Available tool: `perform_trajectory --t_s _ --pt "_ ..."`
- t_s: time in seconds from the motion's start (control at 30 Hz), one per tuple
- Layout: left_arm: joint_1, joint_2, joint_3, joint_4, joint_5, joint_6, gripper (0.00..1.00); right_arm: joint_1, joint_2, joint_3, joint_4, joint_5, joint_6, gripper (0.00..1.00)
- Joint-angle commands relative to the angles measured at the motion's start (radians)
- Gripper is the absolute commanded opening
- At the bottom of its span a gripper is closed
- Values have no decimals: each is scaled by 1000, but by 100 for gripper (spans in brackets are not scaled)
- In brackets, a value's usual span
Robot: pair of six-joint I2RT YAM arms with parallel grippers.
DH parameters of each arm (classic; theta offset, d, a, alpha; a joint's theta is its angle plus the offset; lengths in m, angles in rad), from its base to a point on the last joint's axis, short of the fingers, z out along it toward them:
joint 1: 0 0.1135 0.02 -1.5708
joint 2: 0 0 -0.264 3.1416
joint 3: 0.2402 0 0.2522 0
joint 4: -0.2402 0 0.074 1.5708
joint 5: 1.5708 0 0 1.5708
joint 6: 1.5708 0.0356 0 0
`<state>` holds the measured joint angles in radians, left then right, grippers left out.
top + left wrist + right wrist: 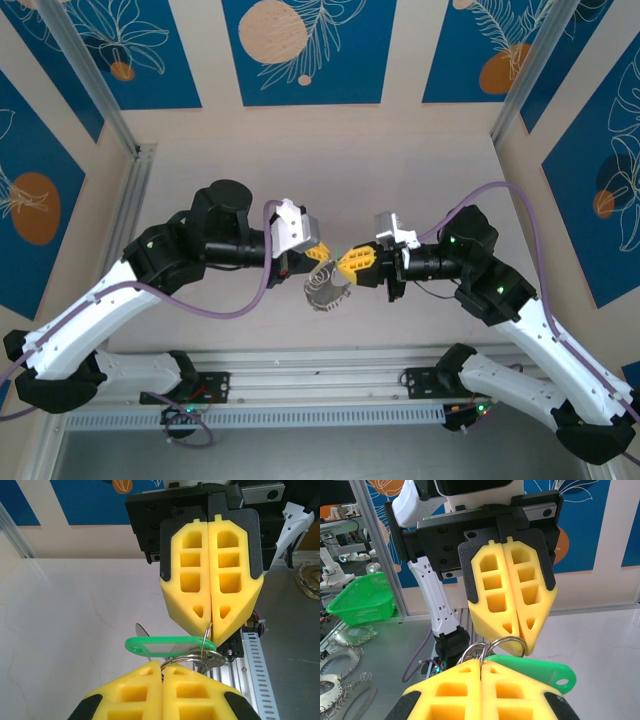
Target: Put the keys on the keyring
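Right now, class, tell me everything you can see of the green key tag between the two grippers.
The green key tag is a small oblong of glossy green plastic with a paler label window and a hole at its free end. It lies roughly level in mid-air between the shut left gripper and right gripper. Its other end meets the metal rings, which both grippers appear to pinch; neither clearly clamps the tag itself.

Pale tabletop (330, 170); blue wall panels (345, 70) with orange discs, white leaf outlines; aluminium posts (95, 75); green basket (362, 600).
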<state>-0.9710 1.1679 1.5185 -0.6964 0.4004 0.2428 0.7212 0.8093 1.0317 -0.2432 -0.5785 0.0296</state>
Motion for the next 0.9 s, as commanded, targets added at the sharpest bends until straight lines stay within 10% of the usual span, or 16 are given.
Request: perform_trajectory --t_s 0.0,0.87 --pt "8 -15 25 40 20 8 0 14 12 14 -12 -12 11 0" --pt "-11 -11 42 -49 76 116 0 -55 86 76 -28 -33 137 0"
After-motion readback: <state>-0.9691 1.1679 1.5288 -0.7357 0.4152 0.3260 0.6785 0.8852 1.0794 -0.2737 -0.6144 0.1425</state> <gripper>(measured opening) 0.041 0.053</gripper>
